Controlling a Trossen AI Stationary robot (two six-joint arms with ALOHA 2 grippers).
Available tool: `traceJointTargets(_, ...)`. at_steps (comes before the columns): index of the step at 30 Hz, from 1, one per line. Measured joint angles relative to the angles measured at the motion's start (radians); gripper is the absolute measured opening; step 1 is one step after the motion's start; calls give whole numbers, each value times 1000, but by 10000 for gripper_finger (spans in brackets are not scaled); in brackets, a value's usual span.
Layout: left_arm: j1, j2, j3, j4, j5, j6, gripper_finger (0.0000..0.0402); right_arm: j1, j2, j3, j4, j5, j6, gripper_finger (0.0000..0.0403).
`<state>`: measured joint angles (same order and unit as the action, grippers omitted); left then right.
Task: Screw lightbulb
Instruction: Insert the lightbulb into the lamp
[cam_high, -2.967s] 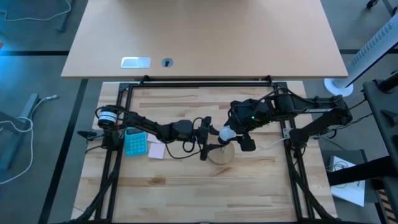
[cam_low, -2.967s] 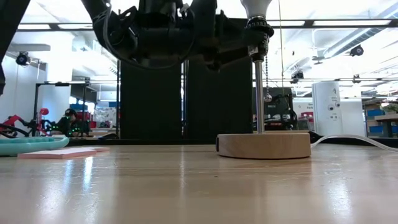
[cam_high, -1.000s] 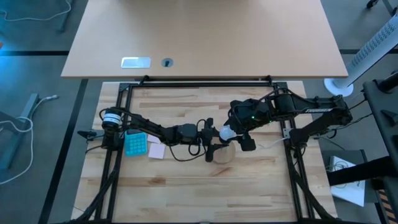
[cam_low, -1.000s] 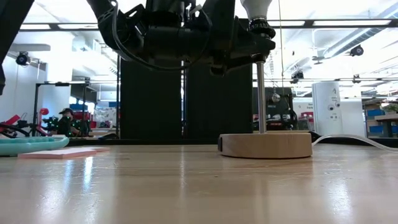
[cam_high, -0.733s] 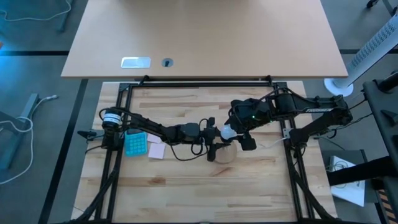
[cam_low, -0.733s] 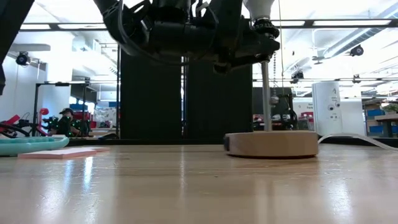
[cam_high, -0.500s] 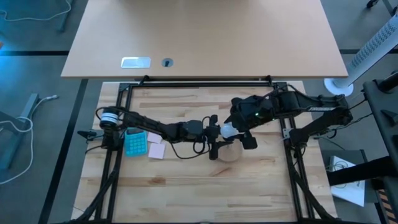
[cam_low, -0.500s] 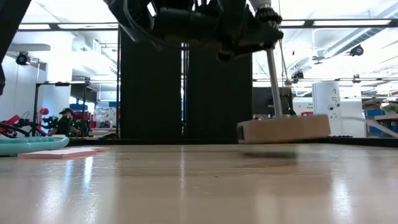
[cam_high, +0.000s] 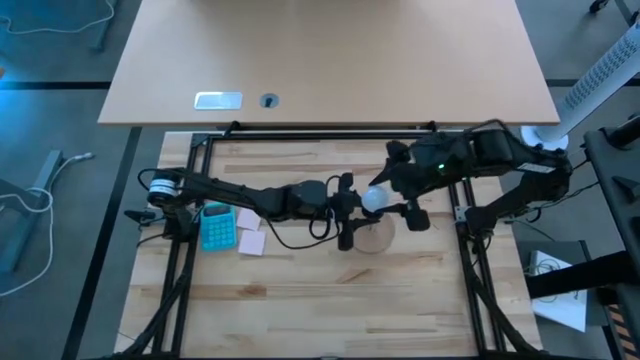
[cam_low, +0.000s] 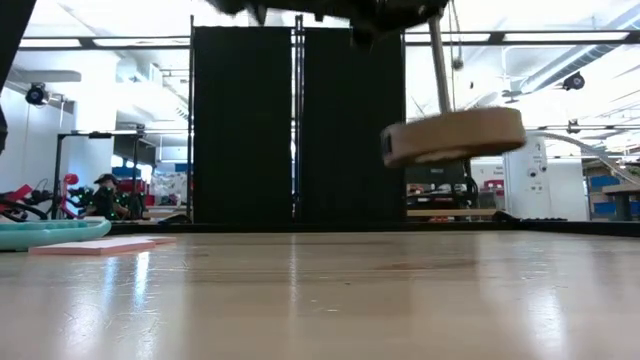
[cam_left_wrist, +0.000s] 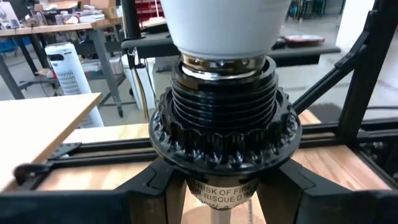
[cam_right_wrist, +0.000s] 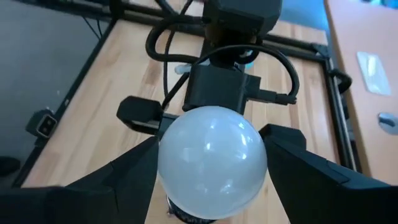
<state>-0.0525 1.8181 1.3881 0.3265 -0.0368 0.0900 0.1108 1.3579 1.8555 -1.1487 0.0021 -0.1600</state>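
The socket (cam_left_wrist: 224, 134) carries a sticker reading "RISK OF FIRE" above partly cut-off "RISQUE D'IN…". The left gripper (cam_high: 345, 222) clamps the socket. Seated in it is the lightbulb (cam_high: 374, 199), white, round and glossy; the right gripper (cam_high: 400, 197) has its fingers part open around the glass. The wooden base (cam_low: 453, 135), resting on the table a second ago, now hangs tilted above the table (cam_low: 320, 300).

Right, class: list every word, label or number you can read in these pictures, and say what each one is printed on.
"RISK OF FIRE" on the label below the black socket, in the left wrist view.
"RISQUE D'IN…" on the line beneath it; the rest runs out of sight around the stem.
The blue calculator keys: too small to read.
The lightbulb: no print visible.
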Motion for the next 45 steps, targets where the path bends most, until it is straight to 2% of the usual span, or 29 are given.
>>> traceJointTargets(5, 2, -2, 165, -220, -5, 25, 143, 0, 6, 109, -45, 0, 23, 279)
traceJointTargets(14, 5, -1, 343, -435, -15, -14, 143, -1, 4, 199, -73, 27, 36, 275)
traceJointTargets(24, 2, -1, 366, -480, -32, -111, 143, -6, 5, 210, -71, 35, 34, 277)
traceJointTargets(38, 1, -5, 427, -608, -27, -103, 143, -7, 5, 210, -66, 57, 124, 280)
traceJointTargets(45, 3, -5, 438, -615, -43, -100, 143, -7, 5, 210, -64, 82, 188, 273)
